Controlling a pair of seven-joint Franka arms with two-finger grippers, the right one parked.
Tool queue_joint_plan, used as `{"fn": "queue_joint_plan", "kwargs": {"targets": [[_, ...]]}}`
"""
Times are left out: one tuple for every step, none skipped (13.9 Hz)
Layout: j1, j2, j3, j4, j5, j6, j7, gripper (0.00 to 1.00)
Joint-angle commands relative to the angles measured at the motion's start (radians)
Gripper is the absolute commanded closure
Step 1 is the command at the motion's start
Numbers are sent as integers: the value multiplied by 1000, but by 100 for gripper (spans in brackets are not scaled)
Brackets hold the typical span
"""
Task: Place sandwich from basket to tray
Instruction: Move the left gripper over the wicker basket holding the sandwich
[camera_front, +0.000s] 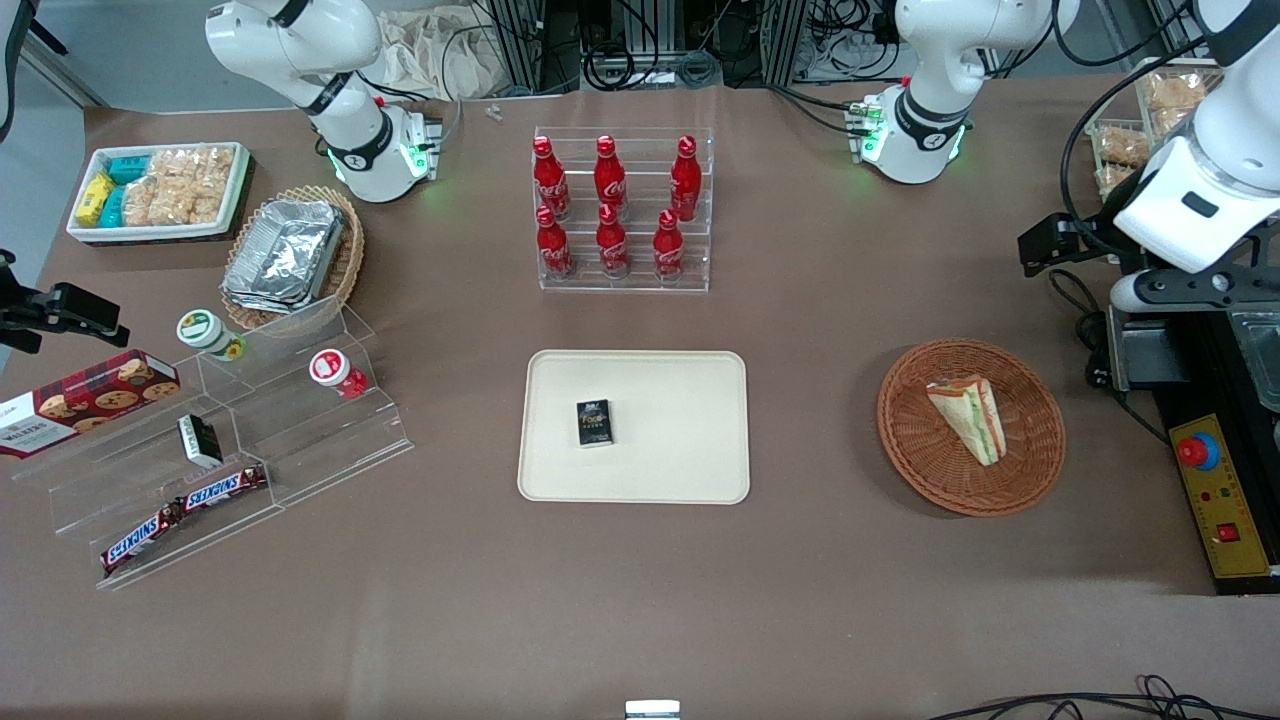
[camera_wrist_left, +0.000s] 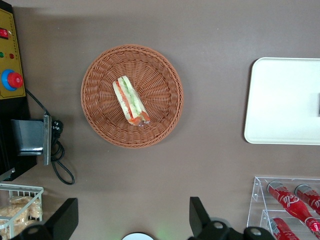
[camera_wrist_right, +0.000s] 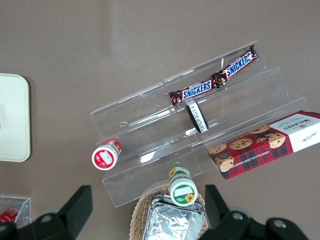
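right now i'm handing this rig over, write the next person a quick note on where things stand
Claw: open, empty, up above the table near the working arm's end, not yet over the basket.
Sandwich: lying in the reddish-brown basket, untouched.
Tray: mid-table, toward the parked arm from the basket; a small black box lies on it, with bare space around it.
Done: nothing yet.
Left: lower onto the sandwich, grip it, lift it, carry it to the tray, set it down clear of the box.
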Motion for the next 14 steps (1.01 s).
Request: {"fn": "queue_joint_plan", "kwargs": {"targets": [[-2,4,4,25,2,-5,-1,0],[-2,10,4,34,0,-5,-6,0],[-2,10,4,36,2,-6,-6,0],[-2,9,4,30,0,-6,-6,0],[-2,10,4,27,0,-11,-9,0],[-4,7,4,24,0,-11,-9,0],[-4,7,4,24,0,-11,-9,0],[-4,6,4,24,0,-11,-9,0],[-4,6,4,24,0,-11,-9,0],[-4,4,4,22,0,-12,-9,0],[-5,3,4,16,0,-12,-7,0],[-5,1,4,10,0,-12,-7,0],[-5,-1,4,8,0,-12,-7,0],[-5,-1,4,7,0,-12,-7,0]]}}
